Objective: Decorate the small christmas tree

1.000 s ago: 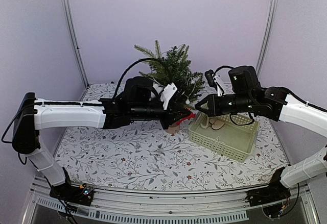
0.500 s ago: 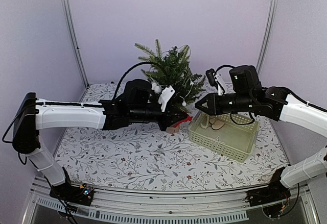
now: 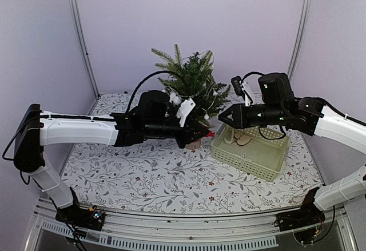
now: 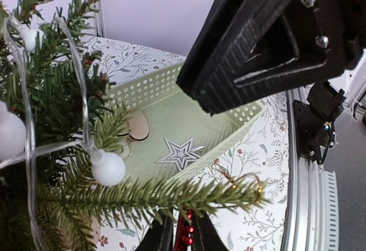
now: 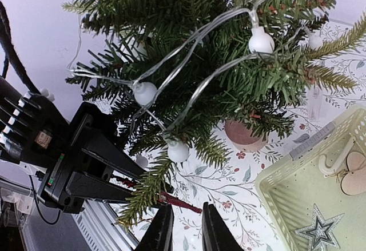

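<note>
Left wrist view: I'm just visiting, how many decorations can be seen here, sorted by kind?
White light balls: 3
Silver star: 1
Wooden ornament: 1
Red beaded ornament: 1
Total: 6

The basket (image 3: pixel 247 159) is moulded in matt perforated plastic; smooth frosted bulbs (image 5: pixel 261 40) are carried on the rough-needled small christmas tree (image 3: pixel 191 82).
</note>
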{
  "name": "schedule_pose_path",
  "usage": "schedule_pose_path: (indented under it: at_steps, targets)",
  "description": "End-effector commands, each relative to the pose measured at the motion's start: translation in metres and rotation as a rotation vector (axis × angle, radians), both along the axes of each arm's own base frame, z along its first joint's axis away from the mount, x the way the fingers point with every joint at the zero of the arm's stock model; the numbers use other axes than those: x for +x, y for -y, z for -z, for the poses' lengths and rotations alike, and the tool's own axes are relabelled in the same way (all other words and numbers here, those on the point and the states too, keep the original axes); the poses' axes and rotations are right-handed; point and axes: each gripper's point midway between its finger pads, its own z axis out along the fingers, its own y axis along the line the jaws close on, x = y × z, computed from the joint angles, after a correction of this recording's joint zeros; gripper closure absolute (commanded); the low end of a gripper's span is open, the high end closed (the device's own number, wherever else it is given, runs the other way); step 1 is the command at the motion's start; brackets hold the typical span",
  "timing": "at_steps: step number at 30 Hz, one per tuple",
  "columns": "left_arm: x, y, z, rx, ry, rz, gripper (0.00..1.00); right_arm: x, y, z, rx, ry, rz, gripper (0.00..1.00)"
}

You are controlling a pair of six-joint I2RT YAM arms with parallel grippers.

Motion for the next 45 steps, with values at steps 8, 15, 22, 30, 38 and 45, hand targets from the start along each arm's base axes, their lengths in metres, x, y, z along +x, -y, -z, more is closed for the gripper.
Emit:
schedule_pose_path:
  at_steps: [8, 15, 22, 30, 38, 45]
  targets:
    - [-0.004, -0.020, -0.008, 0.005, 0.041, -0.019, 0.65, 0.004, 0.005, -0.010, 0.008, 0.038, 0.019, 0.76]
    - [-0.011, -0.033, -0.015, -0.005, 0.054, -0.032, 0.50, 0.007, 0.009, -0.012, 0.005, 0.050, 0.046, 0.69]
    - [-0.024, -0.079, -0.024, -0.085, 0.055, -0.138, 0.46, 0.025, 0.027, -0.016, 0.047, 0.032, 0.112, 0.66]
    - [0.009, -0.167, 0.009, -0.312, -0.237, -0.514, 0.45, 0.045, 0.057, 0.014, 0.058, -0.071, 0.206, 0.65]
    - [0.041, -0.198, 0.063, -0.422, -0.442, -0.707, 0.45, 0.071, 0.086, 0.032, 0.079, -0.120, 0.295, 0.65]
    - [0.063, -0.170, 0.085, -0.569, -0.593, -0.679, 0.47, 0.088, 0.101, 0.035, 0.088, -0.130, 0.313, 0.64]
